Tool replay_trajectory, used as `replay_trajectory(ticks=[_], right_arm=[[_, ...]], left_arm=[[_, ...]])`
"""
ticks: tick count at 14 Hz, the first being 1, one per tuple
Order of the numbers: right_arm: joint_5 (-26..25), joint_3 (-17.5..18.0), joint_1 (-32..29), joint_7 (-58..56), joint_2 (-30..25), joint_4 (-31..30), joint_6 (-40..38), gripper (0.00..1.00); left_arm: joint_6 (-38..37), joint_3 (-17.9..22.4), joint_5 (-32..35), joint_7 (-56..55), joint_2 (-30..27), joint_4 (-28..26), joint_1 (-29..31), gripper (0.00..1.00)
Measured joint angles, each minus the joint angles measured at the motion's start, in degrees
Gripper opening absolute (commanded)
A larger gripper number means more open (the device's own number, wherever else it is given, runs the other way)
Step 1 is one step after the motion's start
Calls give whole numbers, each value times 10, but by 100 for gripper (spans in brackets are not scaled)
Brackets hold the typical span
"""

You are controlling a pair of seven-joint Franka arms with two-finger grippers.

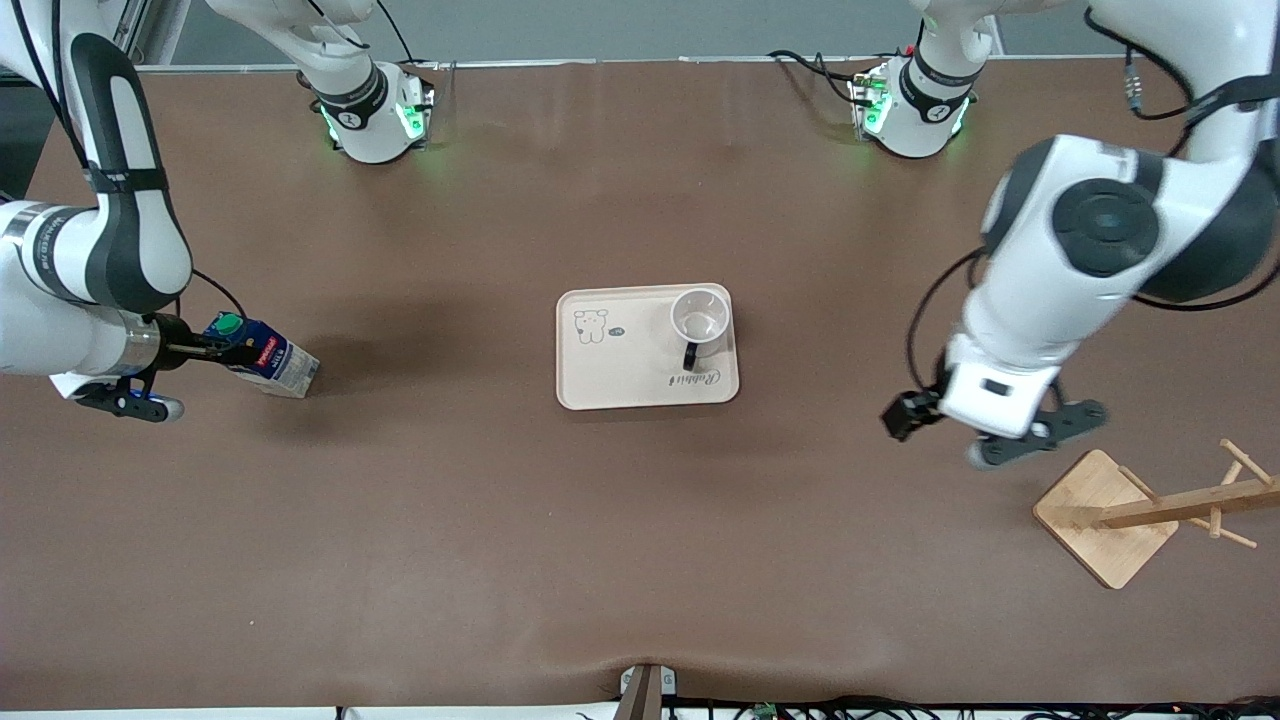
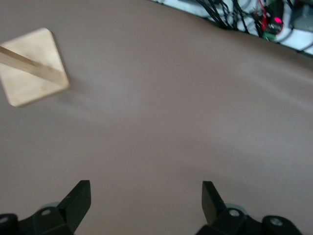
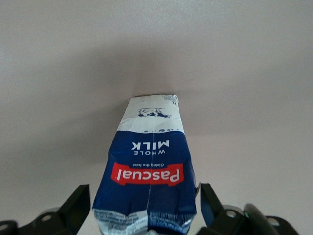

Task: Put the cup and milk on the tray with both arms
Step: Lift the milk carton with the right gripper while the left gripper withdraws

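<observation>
The milk (image 1: pixel 262 353) stands on the table toward the right arm's end, well apart from the tray (image 1: pixel 610 385), and in the front view it seems to lean, though the angle may exaggerate that. Your right gripper (image 1: pixel 215 350) has its fingers on either side of the carton's upper part; in the right wrist view one finger looks to touch the carton (image 3: pixel 146 181) while the other shows a sliver of gap, so I would not call it a firm pinch yet. The cup (image 1: pixel 699 317) already sits on the tray, in the corner toward the left arm, handle pointing at the front camera. Your left gripper (image 1: pixel 985 425) is moving fast with fingers spread over bare table, near the wooden rack (image 1: pixel 1140 515).

Watch the squeeze: the carton is soft, and uneven contact could tip it or crush its top. If you lift before both fingers bear, it may swing or slip out. On the way in, set it down in the tray's open half, or it could knock the cup.
</observation>
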Motion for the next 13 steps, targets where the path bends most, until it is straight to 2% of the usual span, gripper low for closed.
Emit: replay_trajectory(ticks=[1,7,11,13], right_arm=[[0,0,0,0,0,-2,-4,0],[10,7,28,15,-4,56,-163,0],[28,16,120,77,-7,109,-199,0],[70,21,167,118,-7,129,-202,0]], left_arm=[[-7,0,0,21,-10,4,13,100],[-88,-1,0,138,-84,9,68,100],[-137,0,-27,204,-131,9,88,100],[-161,5,-39,238,-148,9,101,100]])
